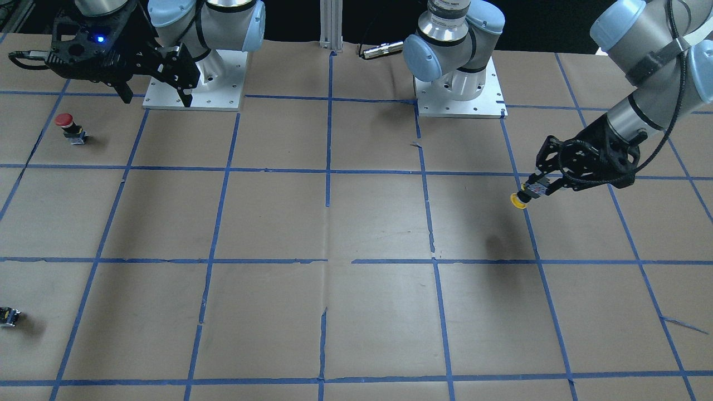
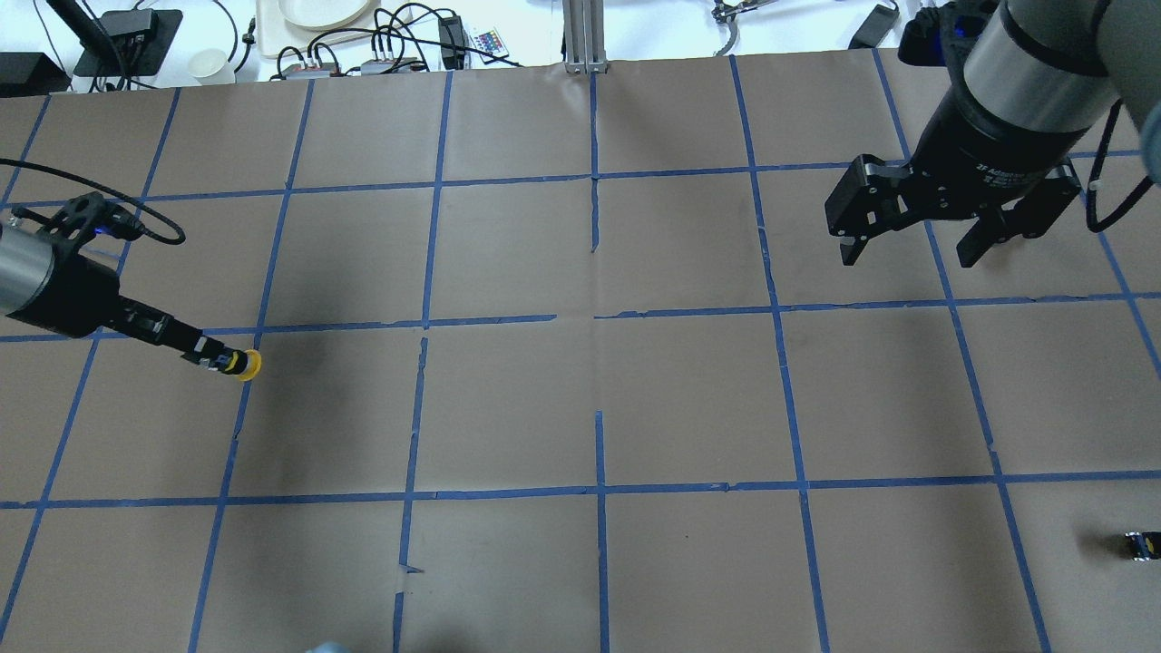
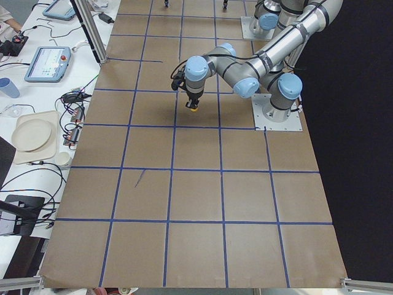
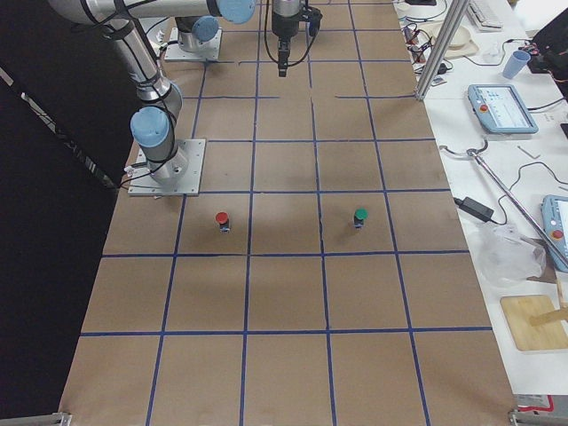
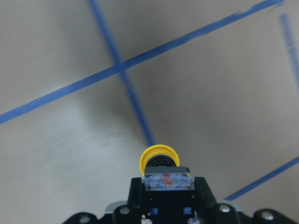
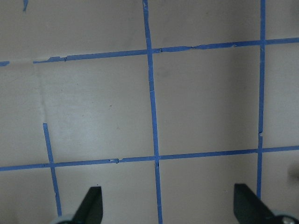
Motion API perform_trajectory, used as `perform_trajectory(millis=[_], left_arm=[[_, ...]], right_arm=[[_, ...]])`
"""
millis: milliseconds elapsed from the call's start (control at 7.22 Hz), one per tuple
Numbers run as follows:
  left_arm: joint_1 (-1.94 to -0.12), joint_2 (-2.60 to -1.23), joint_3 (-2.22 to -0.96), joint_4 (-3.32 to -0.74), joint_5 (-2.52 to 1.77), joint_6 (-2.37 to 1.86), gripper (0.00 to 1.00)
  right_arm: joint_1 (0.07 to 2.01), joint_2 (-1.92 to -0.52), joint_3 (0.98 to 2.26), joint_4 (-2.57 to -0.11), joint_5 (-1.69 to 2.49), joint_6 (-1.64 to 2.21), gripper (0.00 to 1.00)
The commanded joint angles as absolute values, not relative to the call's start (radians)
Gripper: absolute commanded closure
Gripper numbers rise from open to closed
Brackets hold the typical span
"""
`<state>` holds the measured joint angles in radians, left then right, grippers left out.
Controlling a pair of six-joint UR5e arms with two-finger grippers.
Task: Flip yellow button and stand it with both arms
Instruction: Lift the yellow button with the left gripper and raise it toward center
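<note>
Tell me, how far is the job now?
Done: the left gripper holds the yellow button by its base, clear of the table, cap down. In hand: the flip, no handover yet. Left: the open right gripper is far off; the button must be stood.

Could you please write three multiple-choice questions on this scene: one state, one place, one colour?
1. The right gripper's jaws are: A open and empty; B shut on a button; C shut on nothing.
2. The yellow button is: A in a box; B in the left gripper; C under a cloth.
3. The button nearest the right arm has a cap that is: A red; B blue; C white.
Key: 1 A, nothing sits between the spread jaws; 2 B, its jaws clamp the base; 3 A, the cap is red.
</note>
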<state>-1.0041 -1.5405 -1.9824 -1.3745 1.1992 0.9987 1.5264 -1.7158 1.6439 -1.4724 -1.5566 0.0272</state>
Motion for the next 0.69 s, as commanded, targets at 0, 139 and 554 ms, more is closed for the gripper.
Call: perform_trajectory(millis=[0,139,554], left_arm=[[-1.138,-1.511,-1.970,-1.434,0.868,0.793,0.96],[-1.211,-1.497,-1.970,-1.427,0.710,0.620,0.97],[-1.281,-1.447,-1.990,-1.436,0.307,0.377,0.98]], right_arm=[[1.502,-1.717,1.634,-1.424,-1.552,0.083,0.00],[1.465,-1.715,1.628,-1.402,-1.455,0.084,0.00],[1.326,-1.704,1.628,-1.226,-1.066,0.249,0.00]])
